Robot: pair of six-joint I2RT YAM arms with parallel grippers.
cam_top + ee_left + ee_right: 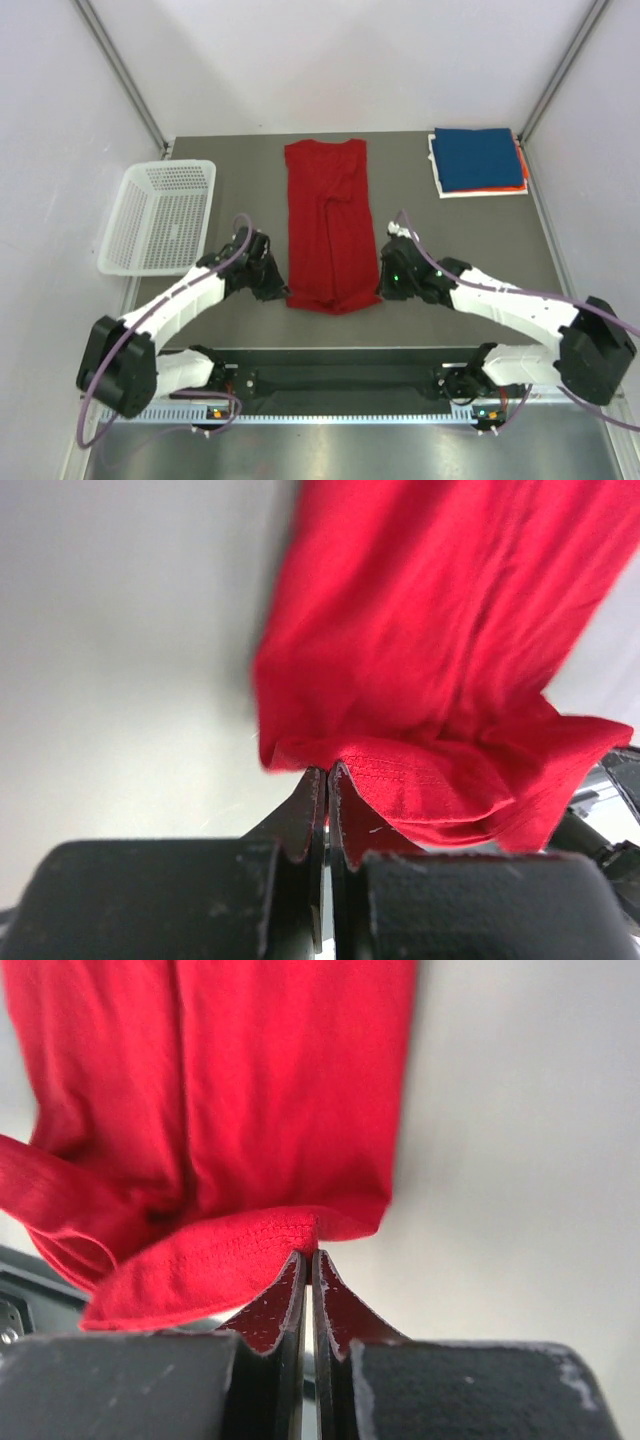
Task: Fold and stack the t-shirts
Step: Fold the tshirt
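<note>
Left wrist: end effector (328,772) fully closed on red t-shirt (430,630) hem.

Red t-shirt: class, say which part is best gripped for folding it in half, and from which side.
Probably its two near hem corners, one from each side: the red t-shirt lies flat as a long narrow strip, hem end nearest.

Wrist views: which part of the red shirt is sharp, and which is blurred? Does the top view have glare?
Left wrist: the red t-shirt is sharp at its stitched hem by the left hand, blurred farther up. Right wrist: the same. Top external: evenly lit, sheen only on the metal strip at the near edge.
</note>
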